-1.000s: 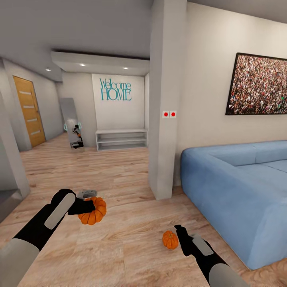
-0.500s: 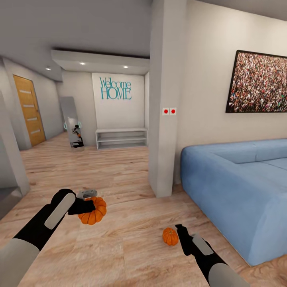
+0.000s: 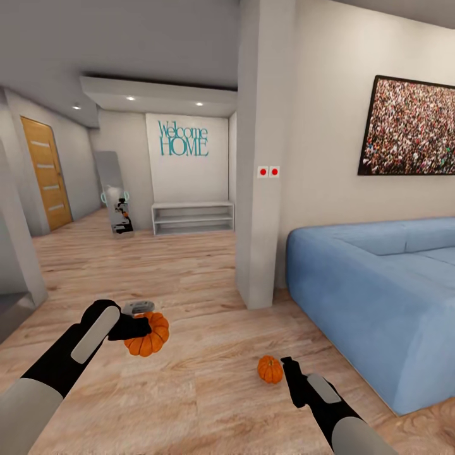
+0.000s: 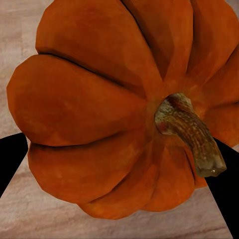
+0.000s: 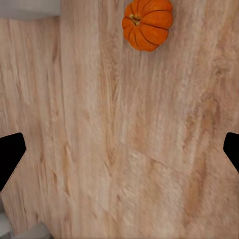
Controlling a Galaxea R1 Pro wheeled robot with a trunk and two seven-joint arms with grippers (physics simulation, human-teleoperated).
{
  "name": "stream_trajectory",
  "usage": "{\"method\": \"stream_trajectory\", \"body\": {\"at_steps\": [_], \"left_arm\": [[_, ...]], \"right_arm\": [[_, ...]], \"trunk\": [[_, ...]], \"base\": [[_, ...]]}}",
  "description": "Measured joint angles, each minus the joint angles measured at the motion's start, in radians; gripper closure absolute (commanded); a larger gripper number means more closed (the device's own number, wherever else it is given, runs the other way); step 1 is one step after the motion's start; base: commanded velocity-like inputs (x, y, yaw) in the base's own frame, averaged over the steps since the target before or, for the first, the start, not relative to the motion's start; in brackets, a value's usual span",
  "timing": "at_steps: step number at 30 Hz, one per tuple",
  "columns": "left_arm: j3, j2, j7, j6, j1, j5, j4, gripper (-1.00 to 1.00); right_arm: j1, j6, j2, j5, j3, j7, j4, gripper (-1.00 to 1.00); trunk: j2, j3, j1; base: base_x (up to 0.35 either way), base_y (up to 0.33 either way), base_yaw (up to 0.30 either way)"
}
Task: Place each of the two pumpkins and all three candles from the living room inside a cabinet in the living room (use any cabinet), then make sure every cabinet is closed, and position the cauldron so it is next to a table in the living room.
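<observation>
My left gripper [image 3: 143, 327] is shut on a ribbed orange pumpkin [image 3: 149, 339], held above the wooden floor; in the left wrist view that pumpkin [image 4: 99, 99] shows close up with its brown stem, between the black fingers. A second, smaller pumpkin [image 3: 270, 370] sits on the floor just left of my right gripper [image 3: 286, 363]. The right wrist view has this pumpkin [image 5: 148, 22] ahead of the open right gripper [image 5: 119, 152], with only floor between the fingertips [image 5: 10, 154]. The candles, cabinet, cauldron and table are out of view.
A blue sofa [image 3: 379, 284] fills the right side, close to my right arm. A white pillar [image 3: 262, 189] stands ahead at centre. Down the hallway are a low white shelf [image 3: 193, 219], a leaning mirror [image 3: 114, 196] and a wooden door [image 3: 45, 174].
The whole picture has shifted up a little, so the camera moved. The left gripper keeps its hold on the pumpkin. The right gripper stays open beside the floor pumpkin.
</observation>
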Motion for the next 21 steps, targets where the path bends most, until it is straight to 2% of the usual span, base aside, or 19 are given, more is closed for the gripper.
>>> {"method": "stream_trajectory", "body": {"at_steps": [21], "left_arm": [[-0.001, -0.001, 0.0, 0.0, 0.0, 0.0, -0.002, 1.0]], "right_arm": [[0.0, 0.0, -0.001, -0.012, -0.005, -0.002, 0.006, -1.0]], "trunk": [[-0.147, -0.066, 0.081]], "base": [[0.0, 0.0, 0.0]]}}
